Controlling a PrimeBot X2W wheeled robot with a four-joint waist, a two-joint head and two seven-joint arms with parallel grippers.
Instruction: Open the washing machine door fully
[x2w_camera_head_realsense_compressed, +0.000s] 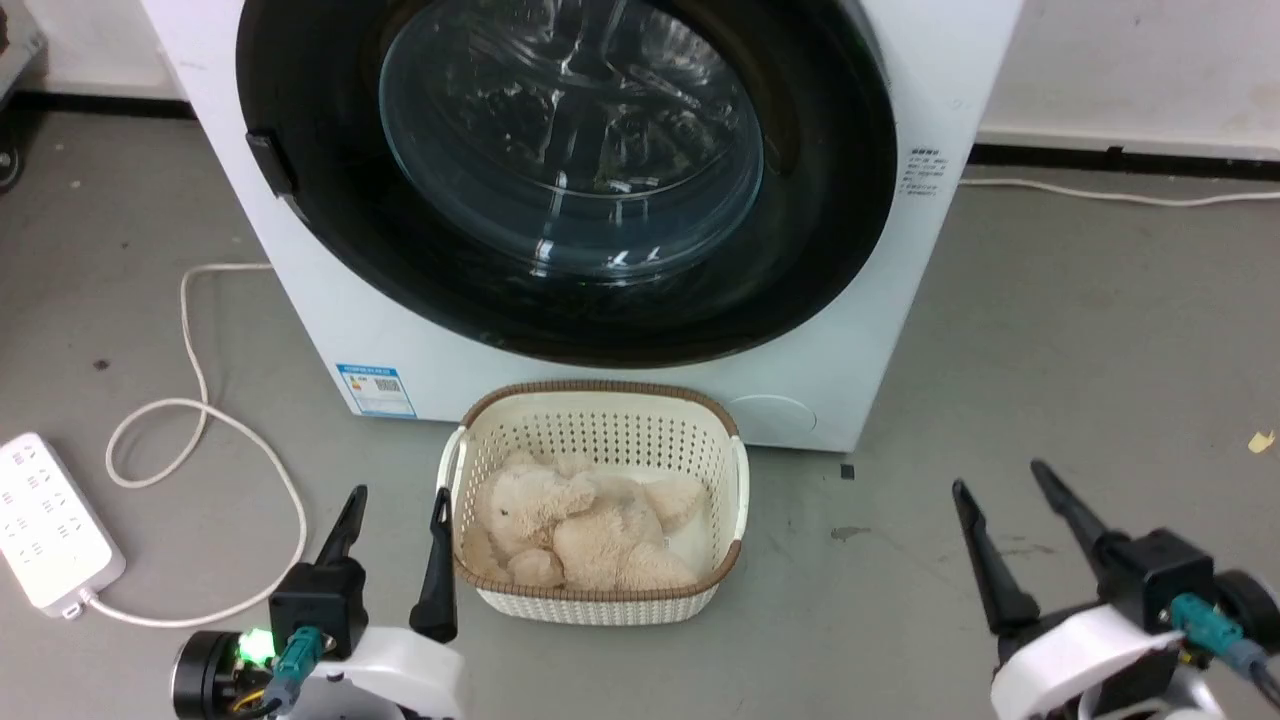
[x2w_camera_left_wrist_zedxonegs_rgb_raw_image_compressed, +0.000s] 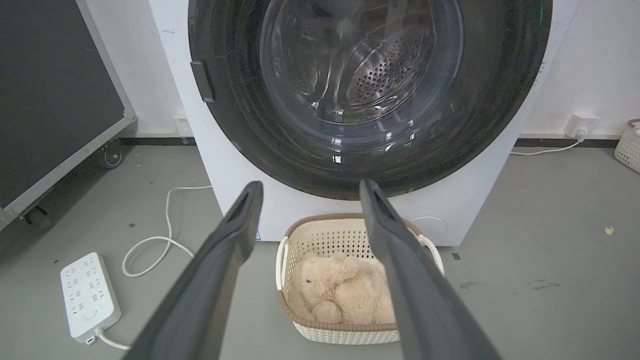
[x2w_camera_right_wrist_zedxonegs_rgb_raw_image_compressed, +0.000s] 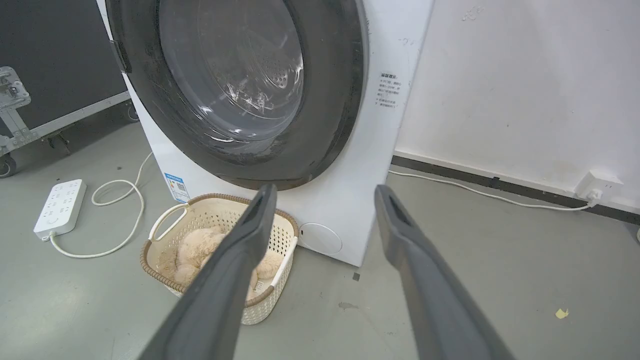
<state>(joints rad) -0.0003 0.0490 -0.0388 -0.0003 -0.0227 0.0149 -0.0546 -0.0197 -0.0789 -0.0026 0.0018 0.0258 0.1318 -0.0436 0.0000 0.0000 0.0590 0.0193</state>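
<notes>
head view: left gripper (x2w_camera_head_realsense_compressed: 400, 492) and right gripper (x2w_camera_head_realsense_compressed: 1000, 475) wide and empty, blue label (x2w_camera_head_realsense_compressed: 376, 390) on washing machine (x2w_camera_head_realsense_compressed: 900, 300) illegible

glossy black washing machine door (x2w_camera_head_realsense_compressed: 330, 230) shut flush on white washing machine (x2w_camera_head_realsense_compressed: 880, 330)

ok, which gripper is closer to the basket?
The left gripper: it stands right beside the basket rim, while the right gripper is well off to the other side.

Round glossy black washing machine door (x2w_camera_head_realsense_compressed: 570, 150) being seated in the white front-loading washing machine (x2w_camera_head_realsense_compressed: 880, 330), cream perforated plastic basket (x2w_camera_head_realsense_compressed: 600, 388) being stood before it, beige plush toy (x2w_camera_head_realsense_compressed: 580, 525) being cradled inside, white power strip (x2w_camera_head_realsense_compressed: 50, 520) being laid leftward
</notes>
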